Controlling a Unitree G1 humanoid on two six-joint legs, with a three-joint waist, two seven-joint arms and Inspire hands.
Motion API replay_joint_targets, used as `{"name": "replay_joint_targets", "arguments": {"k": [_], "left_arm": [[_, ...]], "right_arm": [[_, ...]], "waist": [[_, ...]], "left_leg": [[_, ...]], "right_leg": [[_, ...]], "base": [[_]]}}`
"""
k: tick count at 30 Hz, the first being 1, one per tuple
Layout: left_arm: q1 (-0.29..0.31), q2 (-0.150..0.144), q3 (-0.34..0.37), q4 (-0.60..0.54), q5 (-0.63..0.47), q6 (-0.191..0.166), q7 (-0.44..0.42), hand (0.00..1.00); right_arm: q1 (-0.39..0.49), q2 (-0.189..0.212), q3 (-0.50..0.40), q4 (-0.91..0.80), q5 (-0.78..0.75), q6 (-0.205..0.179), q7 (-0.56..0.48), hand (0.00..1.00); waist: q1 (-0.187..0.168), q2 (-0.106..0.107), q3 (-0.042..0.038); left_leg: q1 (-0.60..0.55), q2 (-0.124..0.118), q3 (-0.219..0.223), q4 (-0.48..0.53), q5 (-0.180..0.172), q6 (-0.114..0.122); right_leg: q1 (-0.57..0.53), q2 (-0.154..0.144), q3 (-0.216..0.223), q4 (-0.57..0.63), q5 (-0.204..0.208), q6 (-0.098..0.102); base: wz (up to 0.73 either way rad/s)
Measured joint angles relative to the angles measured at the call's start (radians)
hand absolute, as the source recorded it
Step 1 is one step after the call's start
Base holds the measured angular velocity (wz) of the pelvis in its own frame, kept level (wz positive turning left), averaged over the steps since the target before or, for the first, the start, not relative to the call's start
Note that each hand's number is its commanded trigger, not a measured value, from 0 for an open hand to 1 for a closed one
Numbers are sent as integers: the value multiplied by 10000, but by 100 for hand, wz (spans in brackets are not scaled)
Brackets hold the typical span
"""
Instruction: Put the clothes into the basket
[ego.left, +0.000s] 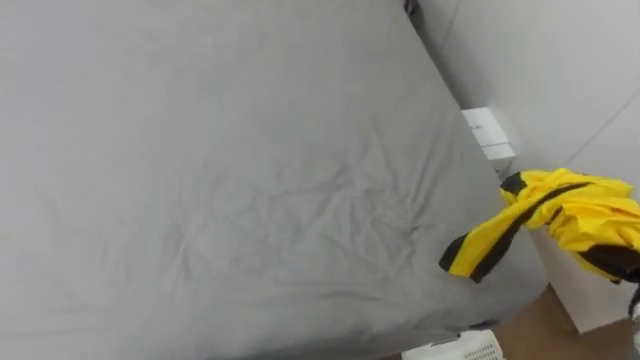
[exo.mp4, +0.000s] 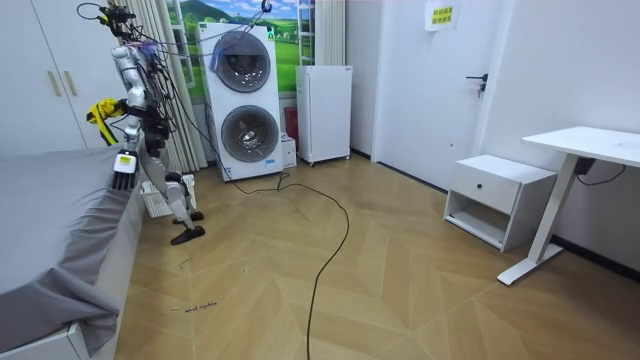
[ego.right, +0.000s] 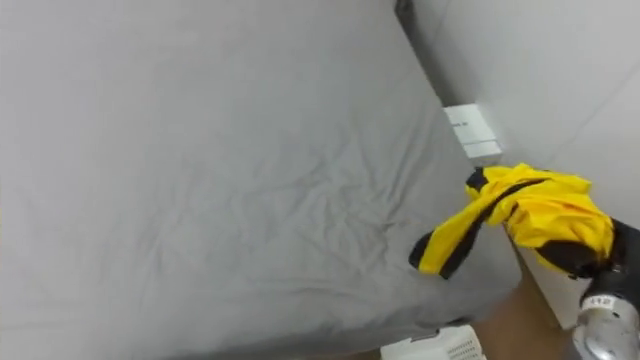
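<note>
A crumpled yellow garment with black trim (ego.left: 575, 215) is held in the air, bunched over the robot's right hand (ego.right: 612, 252). The cloth covers that hand from above, and the hand is closed on it. One loose yellow-and-black end hangs down and away from the hand, over the near corner of a bed covered by a wrinkled grey sheet (ego.left: 250, 180). The garment does not rest on the sheet.

Below the hand and the dangling end, at the foot of the bed's corner, is a corner of one white slotted plastic basket (ego.left: 468, 348). What it contains cannot be seen.

Beyond the hand, against the pale wall, sits a small white box-shaped object (ego.left: 490, 135).

In the room view the robot stands upright on a wooden floor, close against the bed's side at the room view's left. The yellow garment is raised at chest height. The left hand (exo.mp4: 122, 180) hangs low beside the mattress edge, open.

There is one garment and one basket.
</note>
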Motion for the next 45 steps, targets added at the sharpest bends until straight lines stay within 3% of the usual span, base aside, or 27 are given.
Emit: {"name": "replay_joint_targets", "arguments": {"k": [4, 8, 10, 16, 18, 23, 25, 26, 27, 29, 30, 36, 39, 45], "left_arm": [[219, 17, 4, 1, 3, 340, 137, 0], [384, 92, -32, 72, 213, 501, 194, 0], [385, 98, -214, 165, 194, 608, 191, 0], [388, 67, -346, 299, 456, 918, 172, 0], [388, 67, -319, 306, 629, 1002, 175, 0], [378, 66, -429, 270, 589, 1031, 202, 0], [307, 59, -537, 170, 580, 1030, 202, 0], [280, 58, -601, 166, 578, 1029, 202, 0], [218, 32, -630, 167, 578, 1025, 202, 0], [129, 3, -744, 211, 572, 1009, 203, 0], [87, -3, -862, 241, 574, 975, 204, 0], [-28, -4, -1471, 328, 324, 721, 269, 0], [-103, 0, -1590, 364, 290, 580, 280, 0], [-338, 2, -1802, 386, 155, 550, 175, 0]], "right_arm": [[195, 454, -473, 69, 18, 114, 11, 100], [187, 502, -544, 435, 44, 160, -9, 100], [189, 502, -564, 810, 192, 192, -22, 100], [221, 503, -656, 1155, 387, 289, 17, 100], [205, 503, -817, 1227, 339, 289, 37, 100], [186, 500, -1125, 1346, 120, 269, 27, 100], [147, 500, -1129, 1351, 104, 264, 27, 100], [105, 500, -1130, 1370, 90, 258, 23, 98], [-95, 500, -1126, 1522, 35, 218, 29, 87], [-403, 498, -1128, 1818, -115, 203, -1, 35], [-501, 498, -1121, 1865, -232, 203, -5, 0], [-952, 282, -586, 2163, -403, -106, -131, 0], [-1209, 214, -295, 2688, -490, -181, -91, 0], [-1759, 223, 114, 3601, -432, -185, 169, 0]], "waist": [[-369, 51, 4], [-698, 168, 59], [-809, 328, 105], [-1133, 734, 93], [-1156, 806, 50], [-1419, 987, 75], [-1502, 1231, 116], [-1503, 1302, 117], [-1501, 1400, 116], [-1513, 1510, 128], [-1514, 1576, 127], [-1431, 1817, 129], [-1263, 1908, 76], [-932, 1933, 60]], "left_leg": [[49, 77, 359, 1, -57, -90], [109, 137, 717, 1, -91, -133], [127, 169, 863, 1, -151, -140], [-68, 183, 1192, 6, -272, -147], [-157, 182, 1362, 16, -278, -141], [-528, 189, 1499, 195, -351, -79], [-818, 209, 1490, 217, -506, 27], [-904, 212, 1484, 216, -564, 50], [-1080, 188, 1473, 224, -635, 86], [-1269, 150, 1483, 335, -640, 101], [-1344, 129, 1485, 366, -636, 109], [-1766, 116, 1487, 455, -597, 165], [-1861, 121, 1465, 447, -591, 167], [-1974, 118, 1415, 451, -582, 179]], "right_leg": [[-243, 126, 502, 138, 21, -30], [-343, 224, 831, 148, 85, -43], [-439, 287, 1024, 157, 104, -29], [-968, 416, 1570, 387, 173, 49], [-1211, 457, 1731, 542, 186, 65], [-1729, 505, 1949, 839, 233, 107], [-2132, 568, 1979, 1063, 253, 142], [-2262, 584, 1998, 1118, 264, 160], [-2479, 600, 2067, 1282, 281, 187], [-2674, 580, 2139, 1407, 306, 227], [-2782, 572, 2163, 1477, 308, 232], [-3197, 565, 2185, 1567, 357, 245], [-3265, 561, 2136, 1549, 364, 241], [-3292, 464, 1903, 1392, 367, 232]], "base": [[-39], [-27], [-24], [-26], [-24], [-14], [-4], [-14], [-16], [-10], [0], [0], [3], [4]]}}
